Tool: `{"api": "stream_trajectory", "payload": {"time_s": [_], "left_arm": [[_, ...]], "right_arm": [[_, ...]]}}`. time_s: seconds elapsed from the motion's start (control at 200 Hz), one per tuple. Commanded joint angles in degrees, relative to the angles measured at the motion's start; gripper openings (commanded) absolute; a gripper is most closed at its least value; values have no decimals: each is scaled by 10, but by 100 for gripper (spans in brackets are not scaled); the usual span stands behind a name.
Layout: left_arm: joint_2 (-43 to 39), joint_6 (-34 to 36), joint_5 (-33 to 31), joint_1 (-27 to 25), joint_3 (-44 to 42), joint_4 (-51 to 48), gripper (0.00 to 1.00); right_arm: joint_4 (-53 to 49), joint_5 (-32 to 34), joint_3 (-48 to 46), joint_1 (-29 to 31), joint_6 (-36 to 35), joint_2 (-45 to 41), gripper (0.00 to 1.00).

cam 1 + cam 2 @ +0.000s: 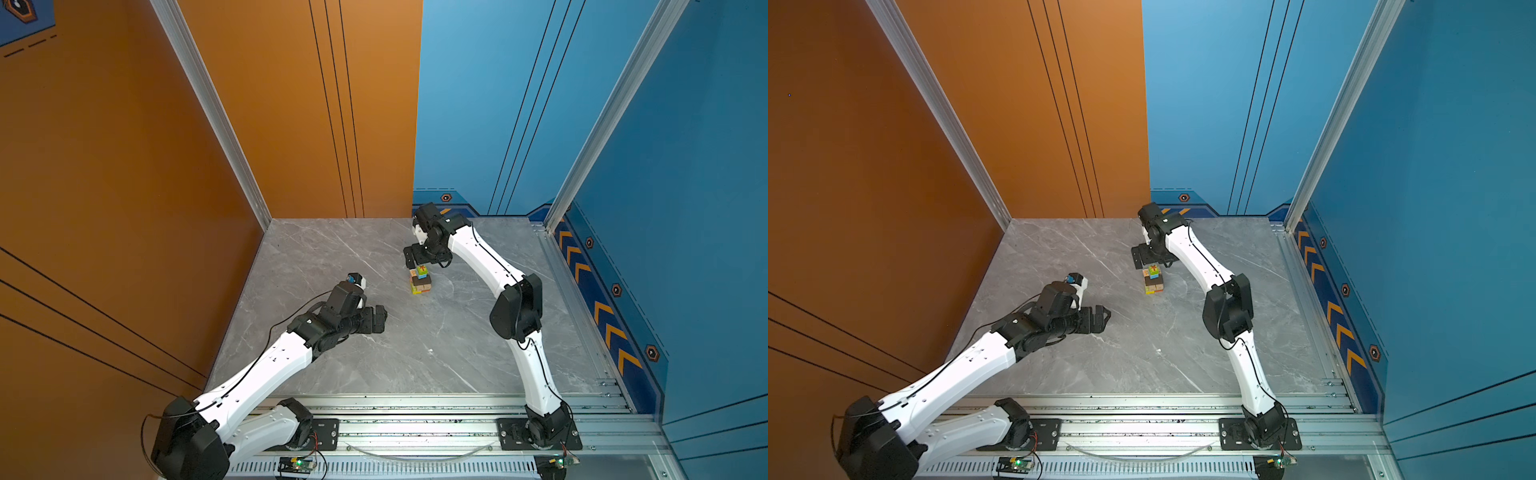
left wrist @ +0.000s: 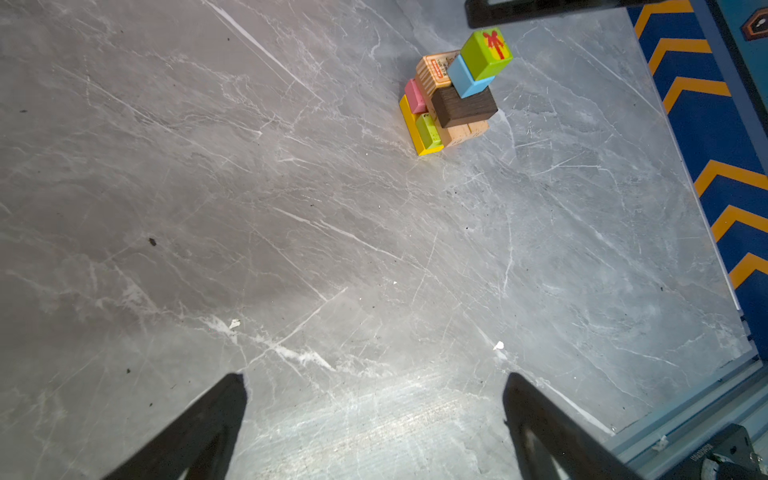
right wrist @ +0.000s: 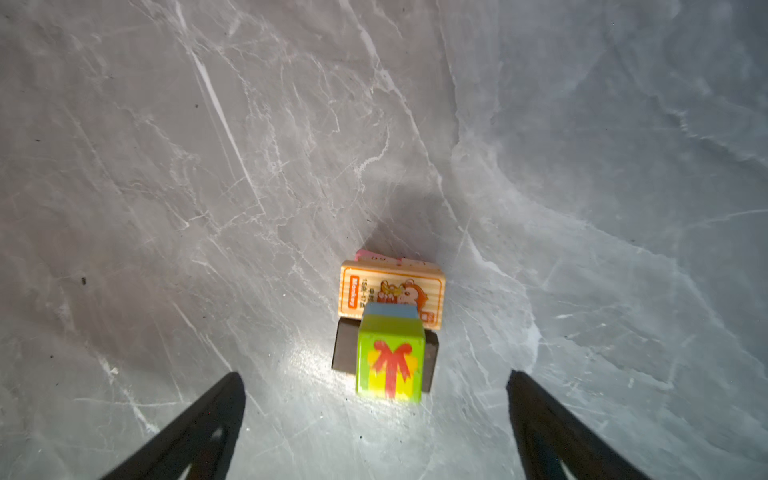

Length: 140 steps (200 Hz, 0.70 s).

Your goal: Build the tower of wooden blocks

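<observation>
The wood block tower stands on the grey marble table, right of the middle. A green cube with a red bow tops it. Under that cube come a blue cube, a dark brown block, and tan, pink, lime and yellow blocks. My right gripper hangs open just above the green cube, fingers wide apart and touching nothing. My left gripper is open and empty, well above bare table to the tower's left.
Orange wall panels close off the left and back left, blue ones the back right and right. A metal rail runs along the table's front edge. Small white chips lie on the marble.
</observation>
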Motion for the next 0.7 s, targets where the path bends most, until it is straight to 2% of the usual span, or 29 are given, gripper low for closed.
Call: {"api": "stream_trajectory", "payload": {"time_s": [0.0,0.13,0.235,0.486,0.601,0.696], "left_arm": [[-30,27,-58,7,-6,-18,98],[-74,17,-166,7,-39,-14,98],[-114,6,-222,6,-81,12,98],[-144,37,-367,6,-152,69,98],[-141,94,-435,8,-195,159,98],[-139,148,-459,13,-218,220,98]], "right_arm": [[28,11,-67,-7,-5,-121,100],[92,26,-207,-19,0,-229,100],[129,52,-318,-32,9,-315,100],[254,182,-594,-77,23,-540,100],[358,188,-741,-100,27,-685,100],[378,177,-809,-129,35,-763,100]]}}
